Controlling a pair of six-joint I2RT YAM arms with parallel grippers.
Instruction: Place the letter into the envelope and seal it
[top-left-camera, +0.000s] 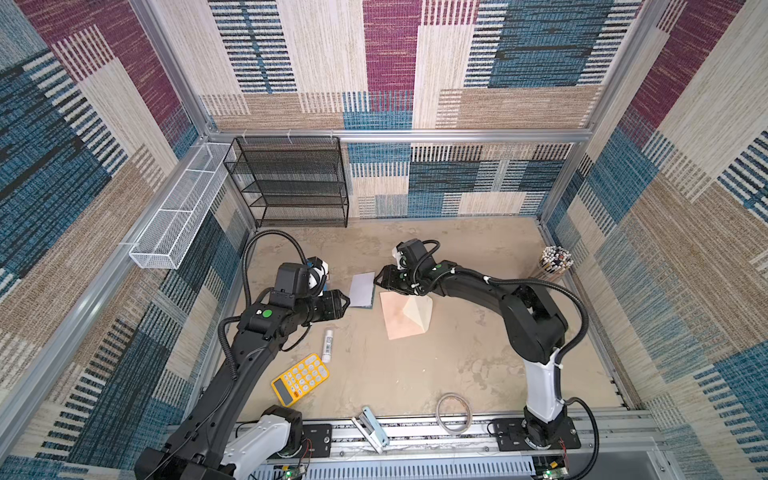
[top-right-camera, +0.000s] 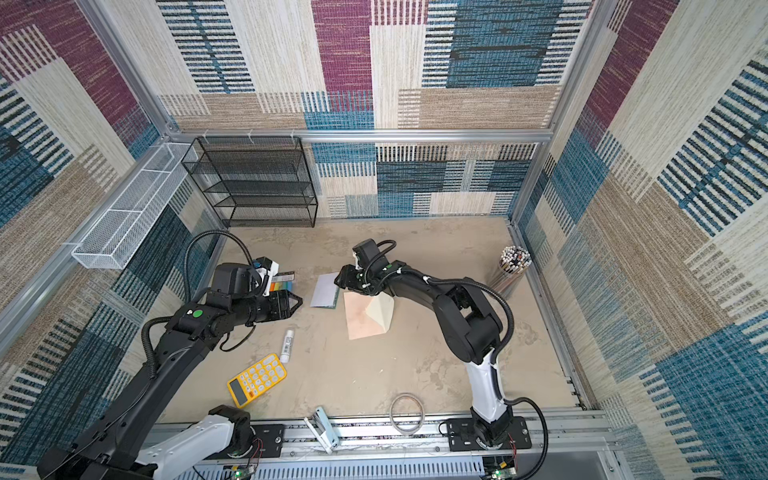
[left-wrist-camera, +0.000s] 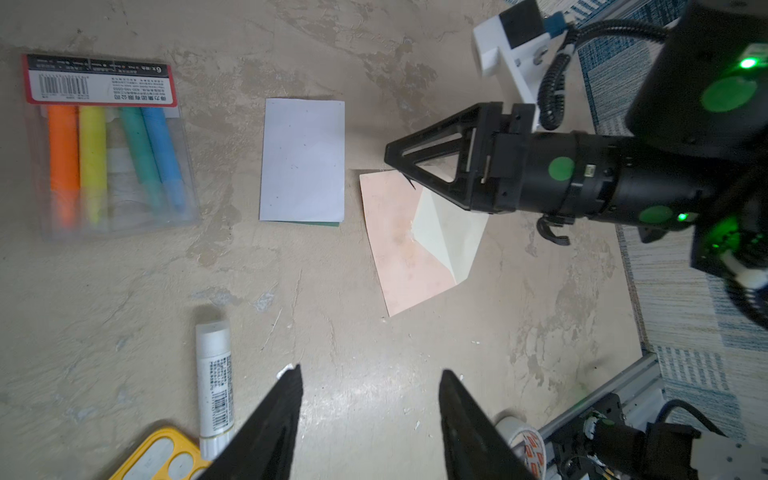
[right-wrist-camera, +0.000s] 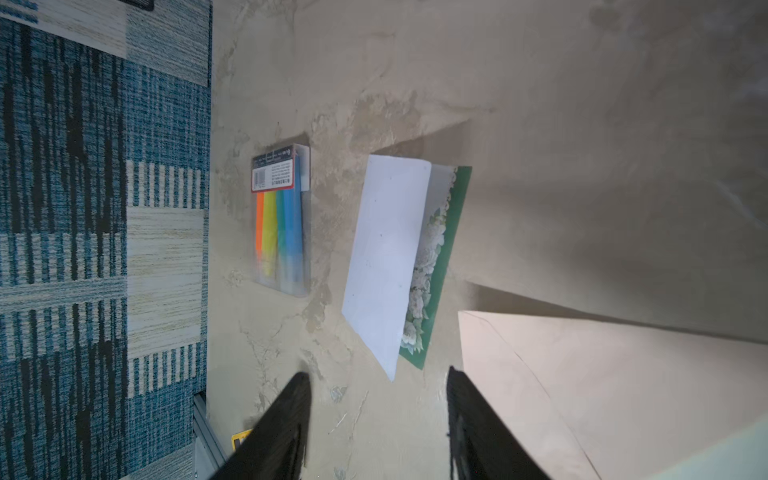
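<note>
**A:** Top views first. Both show the letter (top-left-camera: 362, 289) flat on the table (top-left-camera: 457, 353), just beside the envelope (top-left-camera: 405, 318), not in it. Flap open, cream side up.

**B:** Grippers?

**A:** Left gripper (top-left-camera: 345, 305) hovers high, to the left of the letter. Right gripper (top-left-camera: 378, 279) is by the envelope's far corner. Contact: cannot tell from up here.

**B:** Left wrist?

**A:** Left jaws apart, bare table between them, nothing held. Letter and envelope lie ahead, apart by a narrow gap.

**B:** Right wrist?

**A:** Right jaws spread too, empty. The letter's top leaf stands lifted off its green-bordered side.

**B:** Risks?

**A:** My read:
- The paper is thin and flat, so the jaws may skid over it or shove it toward the marker pack (left-wrist-camera: 108, 145).
- The lifted leaf may catch on the envelope mouth and crumple.
- The envelope is loose. Unpinned, it slides as the letter goes in.
- The flap could fold shut early.

**B:** Counts?

**A:** One letter, one envelope, one glue stick (left-wrist-camera: 214, 382), one yellow calculator (top-left-camera: 300, 379), one marker pack with four coloured markers showing, two grippers.
</note>
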